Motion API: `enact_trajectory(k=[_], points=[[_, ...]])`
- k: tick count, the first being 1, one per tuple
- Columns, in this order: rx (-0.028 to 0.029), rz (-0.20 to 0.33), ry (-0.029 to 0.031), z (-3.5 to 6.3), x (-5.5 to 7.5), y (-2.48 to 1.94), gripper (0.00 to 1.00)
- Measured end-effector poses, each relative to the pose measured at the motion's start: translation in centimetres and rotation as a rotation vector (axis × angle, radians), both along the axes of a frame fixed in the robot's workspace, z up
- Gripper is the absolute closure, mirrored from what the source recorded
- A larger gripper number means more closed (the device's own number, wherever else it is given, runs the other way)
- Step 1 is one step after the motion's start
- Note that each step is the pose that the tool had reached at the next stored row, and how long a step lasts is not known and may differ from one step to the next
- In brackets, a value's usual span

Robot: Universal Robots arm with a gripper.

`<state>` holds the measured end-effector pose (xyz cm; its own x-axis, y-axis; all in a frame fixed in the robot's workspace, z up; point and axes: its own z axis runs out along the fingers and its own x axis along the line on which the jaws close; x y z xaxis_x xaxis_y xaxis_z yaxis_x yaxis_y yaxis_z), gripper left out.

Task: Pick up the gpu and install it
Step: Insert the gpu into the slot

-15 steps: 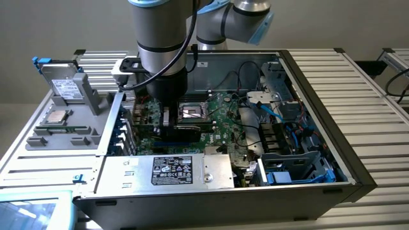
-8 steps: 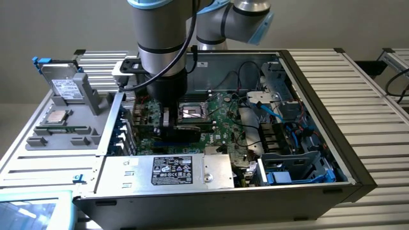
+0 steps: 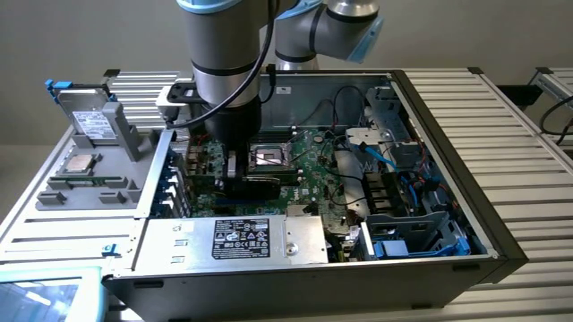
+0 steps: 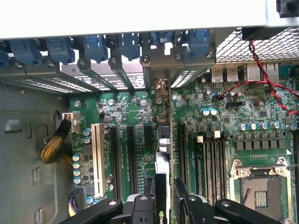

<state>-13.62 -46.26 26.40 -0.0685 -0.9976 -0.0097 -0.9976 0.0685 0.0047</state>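
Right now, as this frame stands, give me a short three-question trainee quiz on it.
1. True or false: the gripper grips the gpu inside the case.
2. Where is the drive? A) in the case B) on the grey tray beside the case C) in the gripper
3. Most long slots on the motherboard are black. What colour is the odd slot?
Key: 1 true; 2 B; 3 white.
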Motion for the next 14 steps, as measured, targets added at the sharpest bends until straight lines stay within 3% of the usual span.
enact_trajectory(k=[14], points=[[0.0000, 0.000, 0.0001, -0.19, -0.01, -0.04, 0.73]])
